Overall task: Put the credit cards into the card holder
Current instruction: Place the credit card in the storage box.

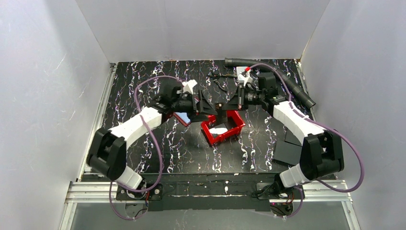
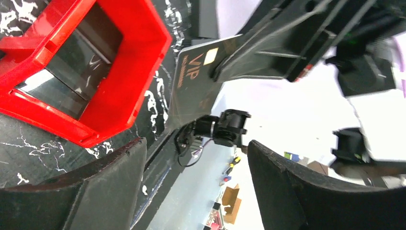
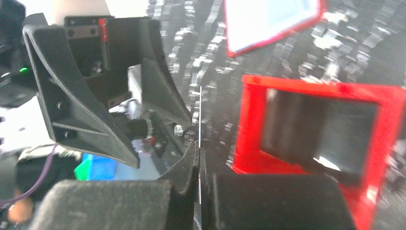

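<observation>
Right fingers (image 3: 119, 201) pinch a VIP card (image 2: 191, 86), seen only edge-on from their own wrist. Left fingers (image 2: 95, 191) are spread, empty. Holder (image 1: 182, 118) lies open mid table (image 1: 143, 143), beside the bin (image 1: 238, 120), partly hidden.

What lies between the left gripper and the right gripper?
A dark VIP card, pinched by the right gripper, reaches toward the open left gripper; the left wrist view shows it.

- The table (image 1: 139, 91) is black with white squiggles.
- A red bin (image 1: 210, 135) sits in the middle.
- An open wallet (image 1: 182, 118) lies just left of the bin.
- Flat black sheets (image 1: 288, 152) lie on the right.
- A black hose (image 1: 239, 62) lies at the back.
</observation>
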Controlling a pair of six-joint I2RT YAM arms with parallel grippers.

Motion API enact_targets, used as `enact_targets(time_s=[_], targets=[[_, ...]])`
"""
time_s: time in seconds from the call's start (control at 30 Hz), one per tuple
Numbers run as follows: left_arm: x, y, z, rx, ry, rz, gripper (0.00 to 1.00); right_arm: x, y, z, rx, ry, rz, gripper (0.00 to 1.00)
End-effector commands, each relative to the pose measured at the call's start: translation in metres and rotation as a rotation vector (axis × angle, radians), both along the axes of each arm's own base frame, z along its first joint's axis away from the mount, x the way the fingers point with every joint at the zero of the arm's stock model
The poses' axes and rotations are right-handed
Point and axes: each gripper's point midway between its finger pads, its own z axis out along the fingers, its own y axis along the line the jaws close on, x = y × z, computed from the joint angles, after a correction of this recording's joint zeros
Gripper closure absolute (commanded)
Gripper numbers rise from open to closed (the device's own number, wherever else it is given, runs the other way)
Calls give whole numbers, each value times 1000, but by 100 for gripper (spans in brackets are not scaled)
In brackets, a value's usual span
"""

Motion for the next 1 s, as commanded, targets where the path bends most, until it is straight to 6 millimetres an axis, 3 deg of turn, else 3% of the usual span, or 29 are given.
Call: enact_targets(time_s=[0.0,0.13,0.37,0.47,0.57,0.6,0.7,0.8,0.87,0.97], targets=[[-11,27,51,-137,-79,-32,26,-16,46,65,240,-95,225,99],[-13,44,73,-168,-133,29,30,-20,62,83,355,-56,243,99],[-11,66,82,-181,-111,178,32,-20,73,115,498,-31,267,99],[-14,64,96,-228,-137,156,48,-21,81,119,510,-28,288,99],[-14,61,108,-260,-161,132,53,-25,91,120,524,-18,319,99],[-13,60,110,-264,-166,126,61,-28,95,120,527,-13,332,99],[-9,61,111,-263,-172,135,78,-28,99,118,537,-2,340,99],[-6,67,108,-255,-182,169,88,-27,100,116,540,4,349,99],[-5,70,103,-251,-169,179,86,-26,101,116,539,4,353,99],[-3,74,97,-250,-132,192,75,-25,102,114,536,8,358,99]])
